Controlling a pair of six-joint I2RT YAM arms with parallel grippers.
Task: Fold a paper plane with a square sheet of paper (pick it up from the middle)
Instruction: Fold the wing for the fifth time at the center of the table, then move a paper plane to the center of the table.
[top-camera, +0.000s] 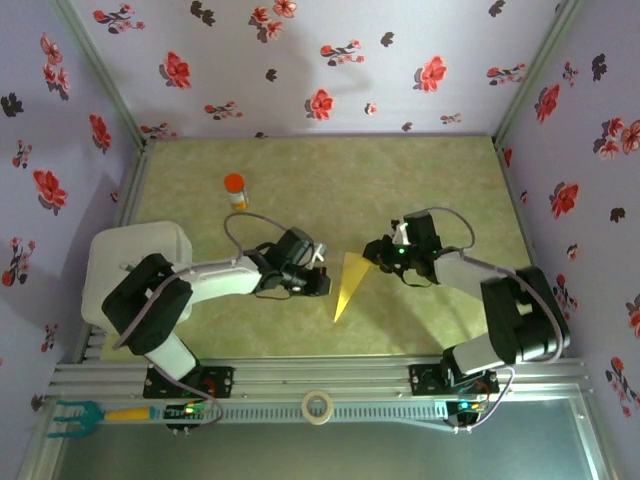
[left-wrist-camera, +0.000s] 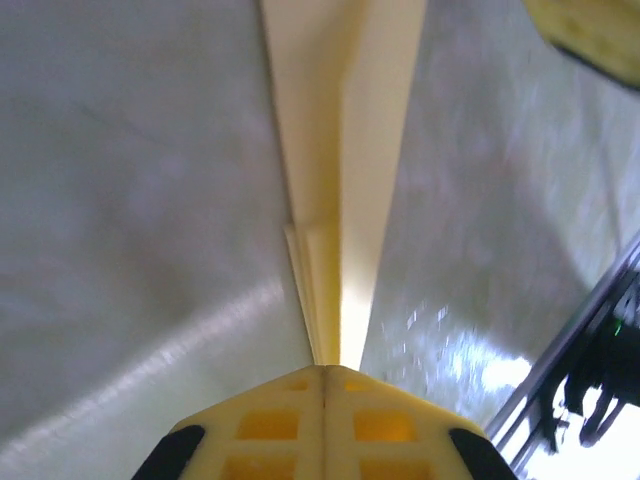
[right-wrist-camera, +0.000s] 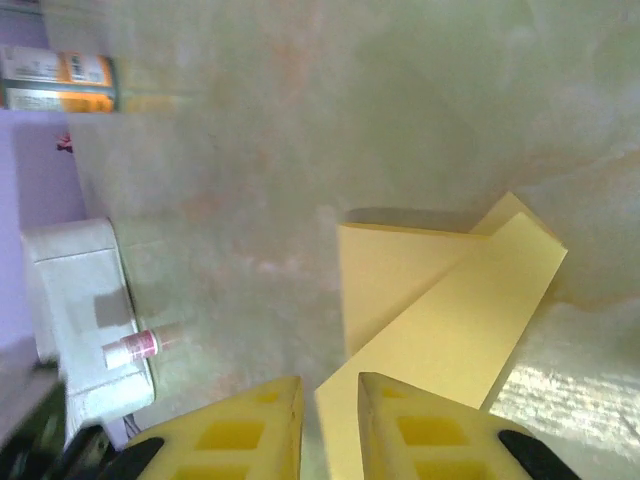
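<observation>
Crease work, by the look of things: holding the left claw just left of the paper plane (top-camera: 350, 283), shut on nothing and showing the layers running straight out ahead in the left wrist view. Lying on the table (top-camera: 420, 190) between the two arms, wide end away from the bases and point toward them, well apart from the orange-capped bottle (top-camera: 235, 190). Holding the right claw (right-wrist-camera: 330, 400) just a narrow slit open at the wide end's far corner, with the paper's edge in or just ahead of that slit. Not gripping anything there, going by the right wrist view.

Doing this step well is probably coming down to:
- Anchoring with the left claw and not dragging.
- Squaring the right claw over the loose flap's edge before closing, and catching it cleanly rather than crumpling both layers.
- Moving along the fold line, not across it.
- Staying low to the table to avoid lifting the point.
- Pulling gently, guarding against buckling the thin sheet or slipping it out of the claws.
</observation>
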